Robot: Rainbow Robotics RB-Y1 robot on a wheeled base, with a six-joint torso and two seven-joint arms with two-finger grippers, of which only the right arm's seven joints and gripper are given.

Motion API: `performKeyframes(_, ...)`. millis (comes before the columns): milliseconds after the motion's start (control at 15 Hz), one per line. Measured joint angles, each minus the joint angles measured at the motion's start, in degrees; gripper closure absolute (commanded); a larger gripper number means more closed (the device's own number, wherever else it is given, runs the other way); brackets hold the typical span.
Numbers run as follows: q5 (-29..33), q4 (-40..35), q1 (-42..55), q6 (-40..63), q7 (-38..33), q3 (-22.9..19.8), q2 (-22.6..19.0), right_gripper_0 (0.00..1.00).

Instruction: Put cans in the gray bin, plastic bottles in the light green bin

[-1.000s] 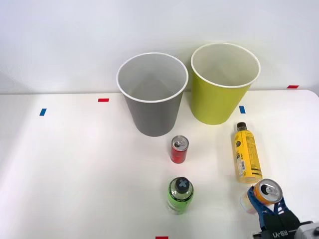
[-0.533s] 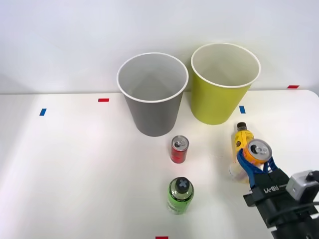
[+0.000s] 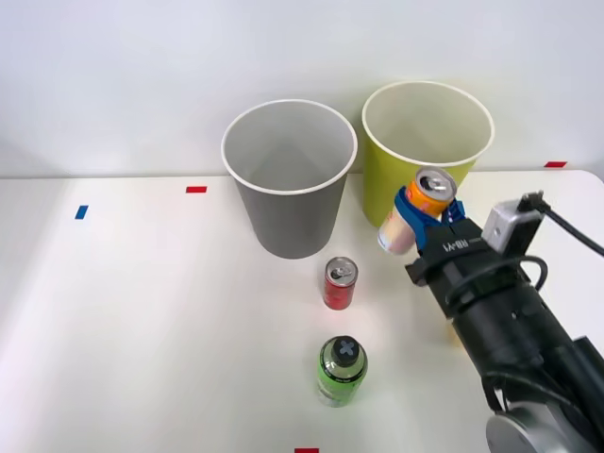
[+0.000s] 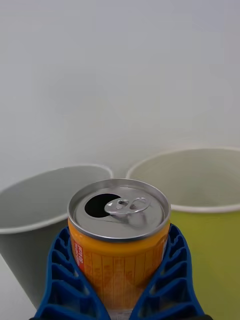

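Backdrop: you face a plain white wall behind a white counter (image 3: 142, 311) marked with small red and blue tape tabs.
Gray bin: you see the gray bin (image 3: 289, 179) upright at the back of the counter, mouth open, left of the green one and close beside it; in the wrist view its rim (image 4: 45, 200) shows behind the held can.
Light green bin: the light green bin (image 3: 415, 160) stands upright to the right of the gray bin; your wrist view has it (image 4: 210, 220) just past the can.
Right jaws: your right gripper (image 3: 422, 219) is raised above the counter in front of the light green bin, its blue ribbed fingers (image 4: 60, 280) closed snugly on both sides of the orange and white can.
Held can: the orange and white can (image 3: 419, 209) sits tilted between the jaws, silver pull-tab top up and already opened (image 4: 119, 209), overlapping the lower front of the green bin in the front view.
Red can: the red can (image 3: 339, 282) stands upright on the counter, just in front of the gray bin.
Green bottle: the green bottle (image 3: 341, 370) stands upright nearer to you than the red can, dark cap on.
Yellow bottle: hidden behind your arm; you cannot tell how it lies.
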Motion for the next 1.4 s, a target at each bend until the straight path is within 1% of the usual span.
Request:
performKeyframes(200, -0.66, -0.01, -7.45, 4.71, -0.90, -0.65, 2.73, 1.00)
performKeyframes(467, -1.83, -0.01, -17.78, 13.65, -1.10, -0.67, 3.84, 1.00)
performKeyframes(800, -3.50, 0.35, -30.80, 27.78, -2.49, 0.38, 2.44, 1.00)
performKeyframes(933, -4.08, 4.99, -35.31, 26.72, -3.28, 1.39, 2.09, 1.00)
performKeyframes(1000, -4.20, 8.67, -37.34, 23.51, -3.58, 2.22, 1.99, 1.00)
performKeyframes(1200, -4.37, 23.08, -44.59, 12.02, -4.32, 5.28, 1.76, 1.00)
performKeyframes(1267, -4.41, 26.32, -47.26, 10.45, -4.54, 6.19, 1.54, 1.00)
performKeyframes(1400, -4.49, 29.87, -50.69, 9.71, -5.08, 8.00, -0.01, 1.00)
